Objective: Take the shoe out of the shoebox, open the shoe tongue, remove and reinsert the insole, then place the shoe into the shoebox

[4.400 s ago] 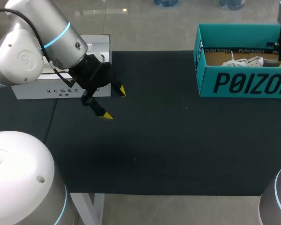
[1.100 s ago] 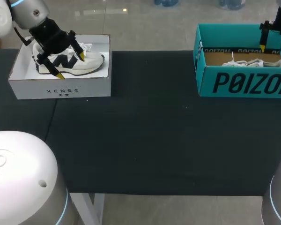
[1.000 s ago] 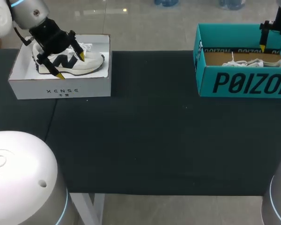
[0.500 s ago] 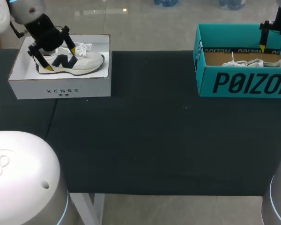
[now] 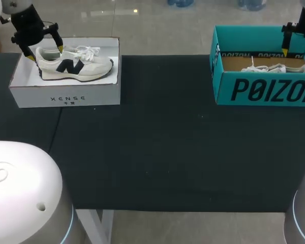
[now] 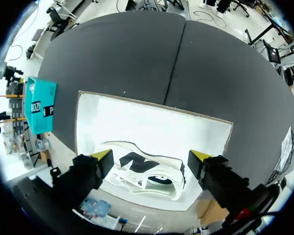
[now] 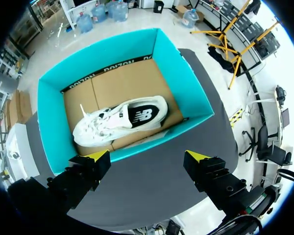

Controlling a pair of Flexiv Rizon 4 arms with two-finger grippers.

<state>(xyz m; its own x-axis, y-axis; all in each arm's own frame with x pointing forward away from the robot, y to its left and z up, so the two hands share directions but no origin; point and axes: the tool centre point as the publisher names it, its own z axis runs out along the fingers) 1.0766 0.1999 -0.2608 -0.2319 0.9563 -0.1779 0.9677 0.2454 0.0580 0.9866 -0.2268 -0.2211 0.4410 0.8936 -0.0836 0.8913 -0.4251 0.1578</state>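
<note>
A white shoe with a dark logo (image 5: 73, 64) lies on its side in an open white shoebox (image 5: 66, 96) at the table's far left. My left gripper (image 5: 44, 52) hangs open above the shoe's heel end, touching nothing. In the left wrist view the same shoe (image 6: 147, 171) lies under the open left gripper (image 6: 152, 155), inside the white box (image 6: 152, 117). A second white shoe (image 7: 120, 120) rests in the teal shoebox (image 7: 49, 112) at the far right. My right gripper (image 7: 147, 156) is open above that box's near wall; one of its fingertips (image 5: 284, 52) shows in the head view.
A black cloth (image 5: 168, 147) covers the table between the two boxes. The teal shoebox (image 5: 264, 89) stands at the right edge, its floor covered with brown cardboard. My arms' white bases fill the near corners.
My left gripper has moved from over the shoe's middle back and to the left, to above the heel end. It stayed open. The right arm has not moved.
</note>
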